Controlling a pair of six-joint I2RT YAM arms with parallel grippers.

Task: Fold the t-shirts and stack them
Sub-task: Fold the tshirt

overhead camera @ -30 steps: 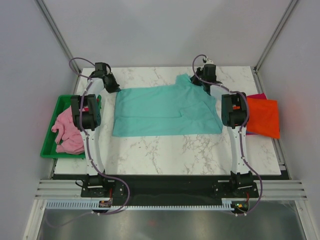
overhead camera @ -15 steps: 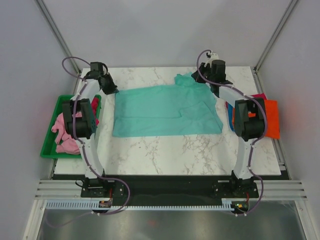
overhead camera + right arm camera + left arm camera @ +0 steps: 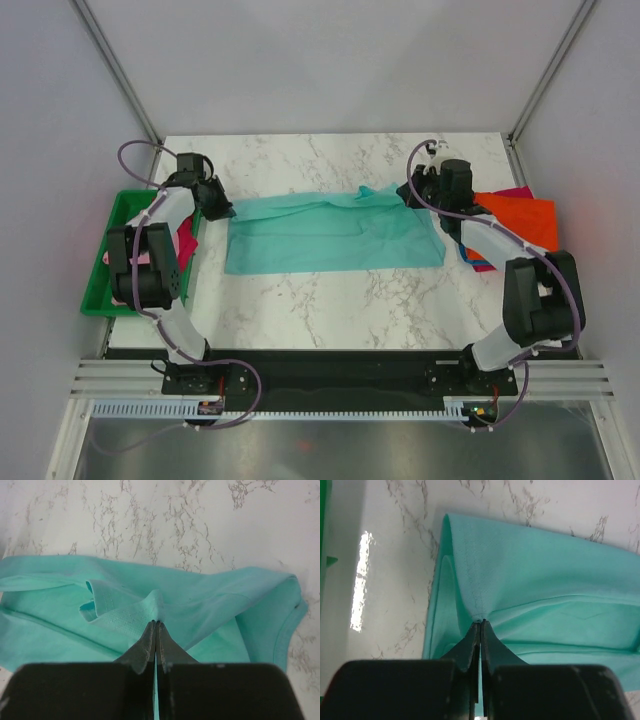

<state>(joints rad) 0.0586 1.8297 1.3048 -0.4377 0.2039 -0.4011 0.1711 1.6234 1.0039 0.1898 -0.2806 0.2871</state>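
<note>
Top view: the teal t-shirt [image 3: 330, 235] lies mid-table with its long axis left to right, stretched between my two claws. My left claw [image 3: 218, 208] is at the shirt's far-left corner and my right claw [image 3: 415, 192] at its far-right end, so each arm has its own side. The far edge looks gathered and lifted at both pinch points, while the near hem lies flat on the marble table [image 3: 330, 300]. The shirt body lies toward my bases from both claws, so I judge the fold goes that way, with the far edge carried over to the near hem. An orange shirt [image 3: 520, 215] sits on a pile at the right table edge, and the green tray [image 3: 95, 300] is off to the left. Both are apart from the teal one.

Left wrist: my left claw [image 3: 480, 625] has its jaws pressed together on a pinch of teal cloth, right at a stitched seam. The t-shirt [image 3: 545, 580] spreads ahead and to the right, and bare table [image 3: 395, 540] shows to the left.

Right wrist: my right claw [image 3: 156, 624] is clamped the same way, tips closed on a raised ridge of teal fabric. The shirt [image 3: 210, 600] fans out to both sides, with a hemmed opening on the right.
</note>
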